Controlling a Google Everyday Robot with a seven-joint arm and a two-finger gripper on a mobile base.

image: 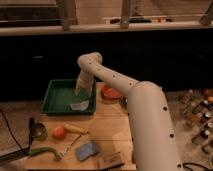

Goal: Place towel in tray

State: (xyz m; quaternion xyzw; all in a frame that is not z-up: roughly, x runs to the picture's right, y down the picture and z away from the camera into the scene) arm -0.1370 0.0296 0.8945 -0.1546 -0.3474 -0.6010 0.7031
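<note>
A white towel (80,105) lies low in the green tray (57,97), near its front right corner. My gripper (80,91) points down into the tray just above the towel, at the end of the white arm that arches over from the lower right. Whether the towel still touches the gripper is unclear.
An orange bowl (111,93) sits right of the tray. On the wooden table in front are an orange fruit (60,132), a yellow item (76,129), a green pepper (42,151), a blue sponge (87,150) and a metal cup (37,131). Bottles (197,107) stand at the right.
</note>
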